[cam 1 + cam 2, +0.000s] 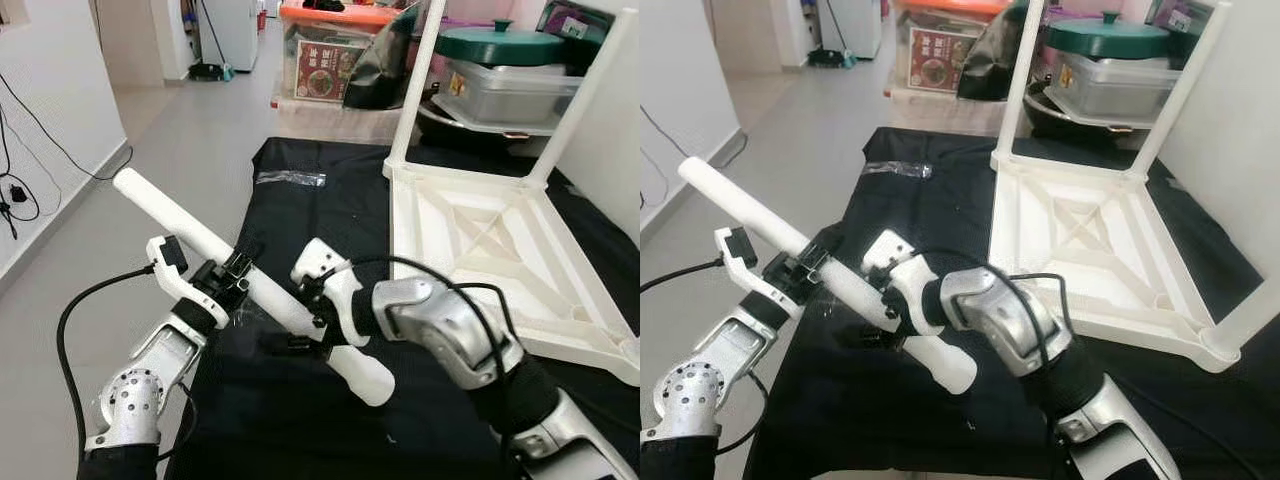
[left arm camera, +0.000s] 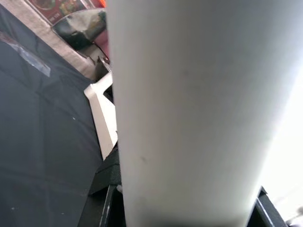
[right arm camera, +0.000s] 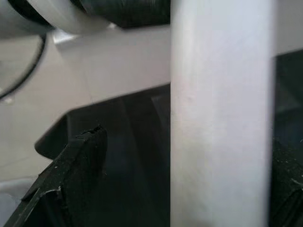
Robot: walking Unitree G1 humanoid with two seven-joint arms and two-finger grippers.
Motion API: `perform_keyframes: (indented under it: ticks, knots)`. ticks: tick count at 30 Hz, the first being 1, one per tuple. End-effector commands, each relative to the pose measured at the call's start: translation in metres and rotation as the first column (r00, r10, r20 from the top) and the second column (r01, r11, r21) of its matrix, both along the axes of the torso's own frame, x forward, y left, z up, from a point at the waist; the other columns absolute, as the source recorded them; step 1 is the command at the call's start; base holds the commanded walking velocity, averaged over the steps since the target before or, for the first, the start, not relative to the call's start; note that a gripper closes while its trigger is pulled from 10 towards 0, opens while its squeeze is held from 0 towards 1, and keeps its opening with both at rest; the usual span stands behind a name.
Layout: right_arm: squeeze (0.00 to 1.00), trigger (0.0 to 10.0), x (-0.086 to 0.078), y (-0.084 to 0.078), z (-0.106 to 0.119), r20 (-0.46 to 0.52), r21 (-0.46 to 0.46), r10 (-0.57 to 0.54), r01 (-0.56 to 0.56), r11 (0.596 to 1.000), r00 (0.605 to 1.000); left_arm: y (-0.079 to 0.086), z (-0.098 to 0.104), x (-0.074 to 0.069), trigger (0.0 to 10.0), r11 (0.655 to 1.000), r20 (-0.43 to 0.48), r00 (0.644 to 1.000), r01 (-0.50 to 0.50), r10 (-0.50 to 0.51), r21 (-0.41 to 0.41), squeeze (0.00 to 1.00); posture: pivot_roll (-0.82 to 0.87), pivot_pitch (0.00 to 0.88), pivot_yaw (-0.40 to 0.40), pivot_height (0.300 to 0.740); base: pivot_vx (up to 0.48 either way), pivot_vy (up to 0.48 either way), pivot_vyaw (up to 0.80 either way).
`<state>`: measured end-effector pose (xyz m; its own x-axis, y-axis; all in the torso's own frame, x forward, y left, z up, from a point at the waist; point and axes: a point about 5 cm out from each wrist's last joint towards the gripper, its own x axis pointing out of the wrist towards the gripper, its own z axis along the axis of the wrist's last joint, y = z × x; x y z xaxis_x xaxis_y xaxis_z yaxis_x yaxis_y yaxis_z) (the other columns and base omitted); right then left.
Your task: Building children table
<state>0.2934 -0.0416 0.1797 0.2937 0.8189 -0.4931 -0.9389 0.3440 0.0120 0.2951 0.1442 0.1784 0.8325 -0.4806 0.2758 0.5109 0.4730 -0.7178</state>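
We saw two arms with silver metal casings. The left arm (image 1: 135,400) had a rounded silver joint housing dotted with small dark screw holes, and a black cable (image 1: 75,320) looped from it up toward a white wrist bracket. The left gripper (image 1: 232,278) had black fingers on a black mount. The right arm (image 1: 450,335) had a glossy, curved silver shell, a thin black cable arching over it, and a black ribbed sleeve below the shell. A white housing sat at its wrist, ahead of the right gripper (image 1: 310,320), whose parts were black.
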Motion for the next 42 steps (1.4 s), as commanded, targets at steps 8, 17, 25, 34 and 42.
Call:
perform_keyframes:
  ticks: [8,17,25,34,42]
  knots:
    - [0.0,10.0,0.011,0.015,-0.029,0.036,-0.098,-0.068,0.071,0.993,0.997,-0.013,0.009,0.0,8.6,0.999,0.052,0.998,0.04,-0.042,0.029,0.0,0.0,0.0,-0.074,0.74,0.0,0.0,0.0]
    - [0.0,0.0,0.011,0.012,-0.036,0.047,-0.121,-0.067,0.072,0.99,0.997,-0.018,0.007,-0.001,10.0,0.995,0.044,0.997,0.059,-0.062,0.077,0.0,-0.01,0.0,-0.074,0.74,0.0,0.0,0.0]
    - [0.0,0.0,0.009,0.009,-0.035,0.086,-0.123,-0.018,0.028,0.992,0.996,-0.027,0.003,-0.001,10.0,0.985,0.07,0.995,0.063,-0.075,0.159,1.0,-0.01,0.0,-0.072,0.74,0.0,0.0,0.0]
    - [0.0,0.0,0.024,-0.007,-0.013,0.136,-0.055,-0.086,0.094,0.994,0.987,-0.024,0.011,-0.006,10.0,0.988,0.111,0.99,0.072,-0.088,0.139,1.0,-0.01,0.0,-0.069,0.74,0.0,0.0,0.0]
    - [0.0,0.0,0.049,-0.052,0.018,0.181,0.052,-0.294,0.289,0.956,0.939,-0.001,0.02,-0.009,10.0,0.999,0.124,0.992,0.008,-0.013,0.041,0.0,0.0,0.0,-0.07,0.74,0.0,0.0,0.0]
